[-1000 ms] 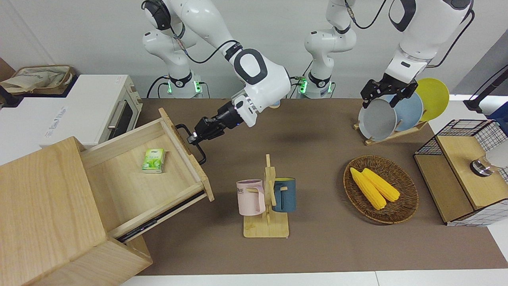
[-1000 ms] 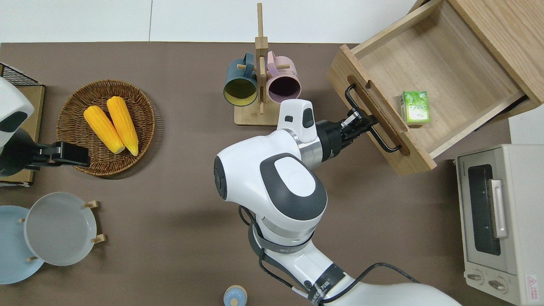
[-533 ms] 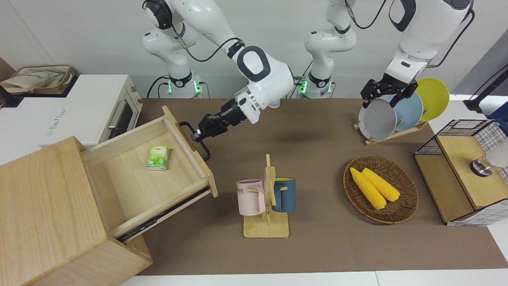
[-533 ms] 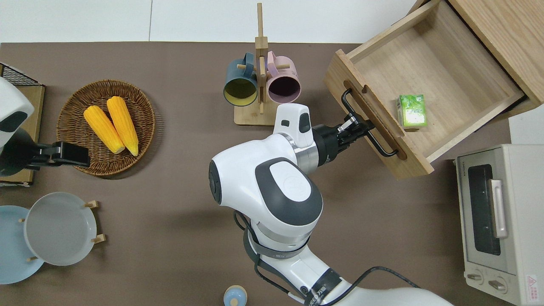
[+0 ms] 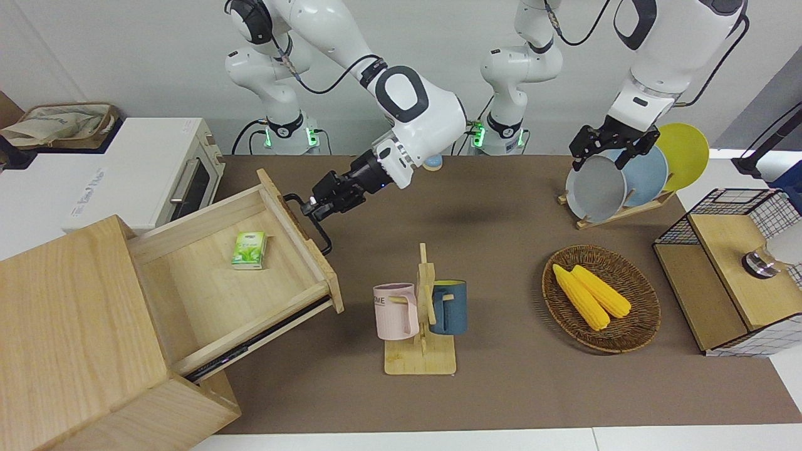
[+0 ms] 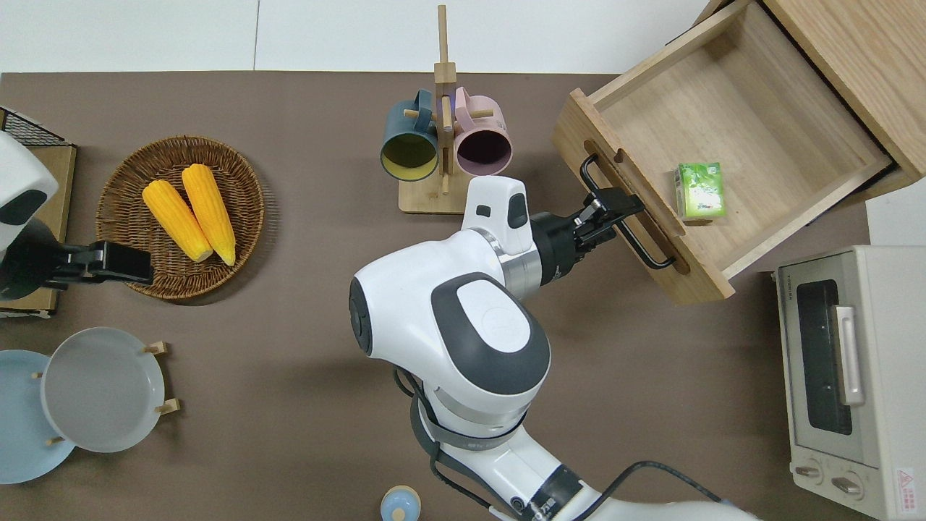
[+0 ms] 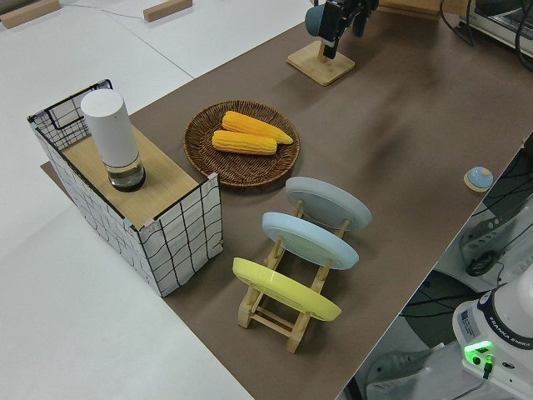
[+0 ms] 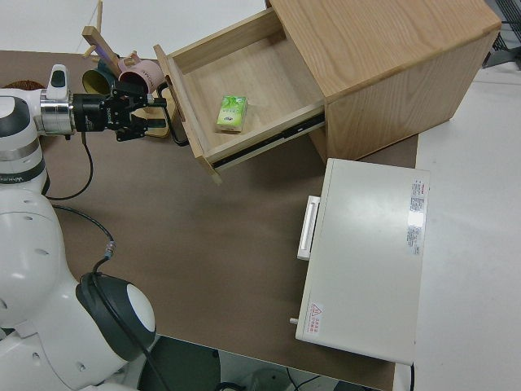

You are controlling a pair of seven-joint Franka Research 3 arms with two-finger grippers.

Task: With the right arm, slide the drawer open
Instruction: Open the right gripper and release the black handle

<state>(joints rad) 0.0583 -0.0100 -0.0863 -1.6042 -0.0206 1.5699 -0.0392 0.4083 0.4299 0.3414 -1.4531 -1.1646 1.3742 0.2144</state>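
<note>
Pale wood was what you had in front of you: the drawer (image 6: pixel 731 137) stood pulled well out of its cabinet (image 5: pixel 75 326) at the right arm's end of the table (image 6: pixel 289 405), with a small green carton (image 6: pixel 699 189) lying flat on its floor. You had the right gripper (image 6: pixel 611 212) at the black bar handle (image 6: pixel 623 215) on the drawer's front, its fingers spread to either side of the bar and not pinching it, as the overhead view showed. Whether a fingertip actually touched the bar, you could not have told. Your left gripper (image 5: pixel 604 148) hung parked, and its fingers stood wide open. The white toaster oven (image 6: pixel 846 376) sat beside the cabinet, nearer to the robots. A wooden mug stand (image 5: pixel 423 307) with a pink mug (image 5: pixel 395 311) and a dark blue mug (image 5: pixel 450 307) stood near the drawer's front, toward the middle of the table. A wicker basket (image 5: pixel 633 332) holding two corn cobs (image 5: pixel 591 295) lay toward the left arm's end, near the plate rack (image 7: pixel 291 267) and the wire-mesh box (image 7: pixel 158 217).
</note>
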